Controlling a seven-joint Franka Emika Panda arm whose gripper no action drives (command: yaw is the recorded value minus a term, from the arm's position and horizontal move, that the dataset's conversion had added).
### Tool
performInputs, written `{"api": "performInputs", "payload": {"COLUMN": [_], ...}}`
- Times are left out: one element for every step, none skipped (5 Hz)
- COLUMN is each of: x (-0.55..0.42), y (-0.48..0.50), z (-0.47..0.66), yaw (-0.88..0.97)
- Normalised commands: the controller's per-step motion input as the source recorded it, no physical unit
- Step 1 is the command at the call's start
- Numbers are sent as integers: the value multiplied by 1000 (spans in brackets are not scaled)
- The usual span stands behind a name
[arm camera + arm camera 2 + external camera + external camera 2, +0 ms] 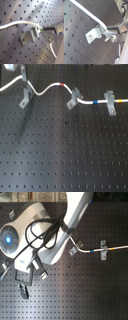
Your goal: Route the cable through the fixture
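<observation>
In the first exterior view the white cable (47, 88) waves across the black board, with a red band (62, 84), a blue band (96, 101) and a yellow band (120, 100). It passes the left fixture (25, 99), the middle fixture (75, 99) and the right fixture (111, 104). My gripper (24, 71) hangs just above the left fixture. In the first wrist view the gripper (42, 29) is shut on the cable (22, 23) right beside a grey fixture (29, 37). The second wrist view shows the same grip (105, 30), cable (86, 12) and fixture (94, 34).
The perforated black board (65, 154) fills the first exterior view. In the second exterior view the white arm (55, 232) with black hoses hides the upper left part of the board; two fixtures (103, 250) and a stretch of cable (90, 250) show at the second exterior view's right.
</observation>
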Motion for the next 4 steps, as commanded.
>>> {"api": "performInputs", "payload": {"x": [-84, -102, 9, 158], "y": [-191, -153, 37, 85], "z": [50, 3, 0, 205], "yaw": [26, 294, 0, 131]}}
